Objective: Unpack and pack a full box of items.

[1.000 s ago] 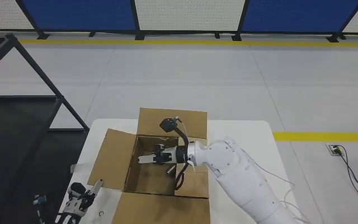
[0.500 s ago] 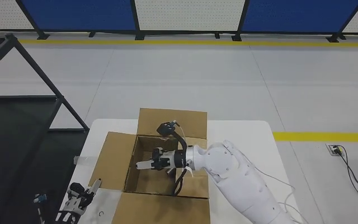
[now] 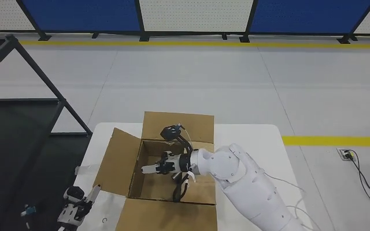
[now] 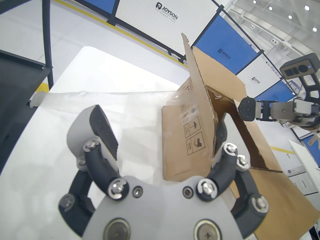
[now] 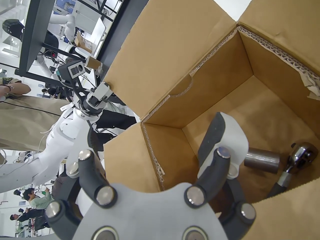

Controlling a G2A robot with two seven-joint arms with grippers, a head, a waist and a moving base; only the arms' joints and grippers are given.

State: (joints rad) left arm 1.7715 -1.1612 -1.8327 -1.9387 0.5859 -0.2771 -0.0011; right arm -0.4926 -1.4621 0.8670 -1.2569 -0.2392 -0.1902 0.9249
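An open cardboard box [image 3: 178, 125] stands on the white table [image 3: 248, 137] with its flaps [image 4: 200, 81] spread. My right gripper [image 3: 149, 170] is open above the box's opening, high over its floor. On the box floor [image 5: 262, 116] lie a short metal cylinder [image 5: 261, 161] and a ratchet wrench [image 5: 297, 159], just beyond one of my right fingers [image 5: 220, 136]. The right gripper [image 5: 155, 131] holds nothing. My left gripper [image 3: 94, 192] is open at the table's front left corner, apart from the box; nothing lies between its fingers [image 4: 102, 131].
A clear plastic bag [image 4: 100, 101] lies flat on the table left of the box, showing in the top view as the bag [image 3: 87, 170]. A black metal rack [image 3: 34, 92] stands beside the table's left side. Bare table lies right of the box.
The left gripper has drawn back toward the table's front left corner. The box's left flap has swung up steeper. The right gripper has hardly moved.
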